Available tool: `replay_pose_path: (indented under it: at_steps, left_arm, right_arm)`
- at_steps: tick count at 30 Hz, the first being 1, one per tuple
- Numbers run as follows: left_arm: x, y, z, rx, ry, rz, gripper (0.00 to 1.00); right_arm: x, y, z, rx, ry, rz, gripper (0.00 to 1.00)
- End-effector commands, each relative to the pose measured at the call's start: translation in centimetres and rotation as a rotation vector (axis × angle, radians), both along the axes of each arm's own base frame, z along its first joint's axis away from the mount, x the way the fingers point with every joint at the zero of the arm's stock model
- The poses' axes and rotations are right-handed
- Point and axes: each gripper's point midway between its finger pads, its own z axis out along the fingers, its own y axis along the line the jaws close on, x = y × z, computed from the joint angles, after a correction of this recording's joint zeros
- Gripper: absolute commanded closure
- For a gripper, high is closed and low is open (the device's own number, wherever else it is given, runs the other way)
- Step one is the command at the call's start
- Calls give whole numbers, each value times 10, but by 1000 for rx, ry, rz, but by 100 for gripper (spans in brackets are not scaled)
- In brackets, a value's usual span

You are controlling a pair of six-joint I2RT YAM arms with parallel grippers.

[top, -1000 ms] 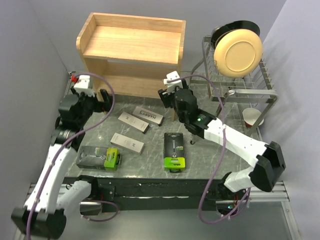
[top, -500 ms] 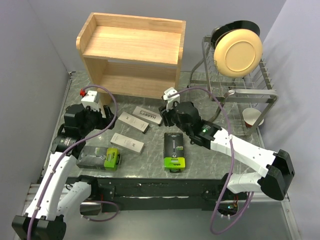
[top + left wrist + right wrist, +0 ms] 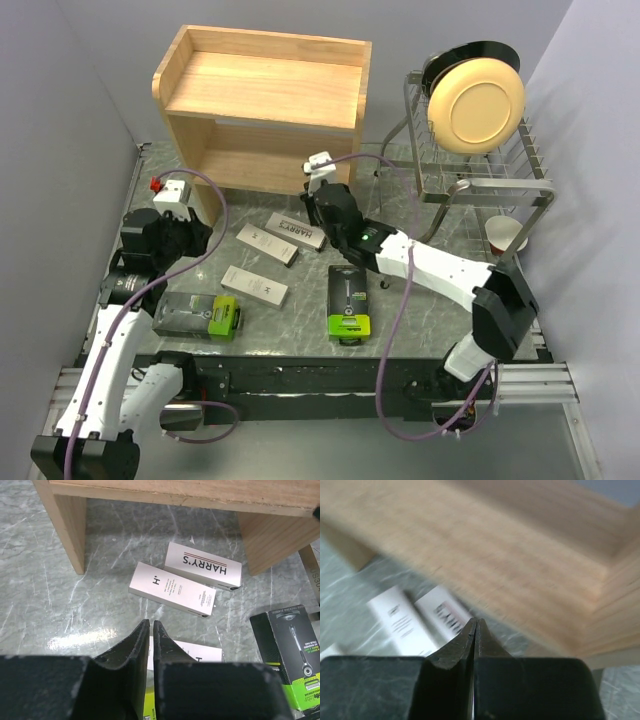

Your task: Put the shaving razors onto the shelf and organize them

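Observation:
The wooden shelf [image 3: 260,90] stands at the back with both tiers bare. Three slim white razor boxes lie in front of it: the HARRY'S box [image 3: 297,232] [image 3: 202,566], the H' box [image 3: 267,244] [image 3: 172,589] and a third [image 3: 254,285] [image 3: 195,652]. Nearer me lie two black-and-green packs [image 3: 198,315], [image 3: 349,301]. My left gripper [image 3: 203,237] [image 3: 148,622] hovers left of the boxes, shut on nothing. My right gripper [image 3: 318,203] [image 3: 475,620] is shut and empty, just before the shelf [image 3: 520,545], above the HARRY'S box [image 3: 445,612].
A wire dish rack [image 3: 480,170] at the right holds a cream plate [image 3: 476,100] and a cup [image 3: 505,235]. Grey walls close in on the left and back. The shelf's leg [image 3: 65,525] stands ahead of the left gripper.
Both grippers have closed from open. The right arm swung left toward the shelf front. The left gripper dropped back toward me. No box has moved.

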Motion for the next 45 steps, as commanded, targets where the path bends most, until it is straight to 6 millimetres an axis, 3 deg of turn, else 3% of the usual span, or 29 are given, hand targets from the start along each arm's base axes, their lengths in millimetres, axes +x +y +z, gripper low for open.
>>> replay_pose_path:
  at_steps: [1, 8, 11, 16, 22, 30, 33, 34, 35, 36, 37, 38, 39, 42, 45]
  left_arm:
    - [6, -3, 22, -18, -77, -20, 86]
    - [9, -3, 16, -38, -73, -18, 85]
    - [10, -4, 14, -41, -72, -18, 84]
    - [12, -4, 10, -53, -59, -15, 84]
    - [9, -4, 8, -45, -51, -24, 82]
    - [6, -4, 6, -52, -60, -21, 82]
    - [4, -4, 7, -50, -66, -27, 77]
    - [3, -6, 10, -52, -72, -37, 75]
    - [2, -7, 10, -55, -73, -41, 68]
    - [1, -7, 11, -58, -73, -45, 59]
    - [-1, -9, 12, -64, -67, -53, 48]
    - [-3, -14, 11, -75, -61, -81, 33]
    - [-5, -17, 10, -81, -54, -99, 29]
    - [-10, -29, 3, -101, -32, -168, 22]
    - [-13, -41, -5, -117, -3, -221, 19]
  right_arm:
    - [48, -42, 55, 94, -154, -230, 100]
    - [84, -88, 54, 35, -181, -357, 100]
    - [92, -98, 47, 12, -174, -370, 100]
    - [98, -99, 36, -35, -187, -363, 100]
    - [118, -118, 42, -50, -218, -459, 100]
    - [126, -121, 47, -80, -251, -478, 100]
    - [114, -112, 64, -70, -278, -400, 100]
    - [107, -109, 61, -78, -286, -375, 100]
    - [97, -94, 66, -97, -309, -324, 100]
    - [85, -92, 83, -83, -350, -304, 100]
    - [74, -84, 82, -84, -371, -267, 96]
    - [61, -70, 88, -97, -395, -211, 89]
    - [46, -64, 102, -75, -424, -166, 75]
    - [11, -42, 97, -74, -407, -48, 54]
    - [-16, -30, 81, -80, -334, 40, 43]
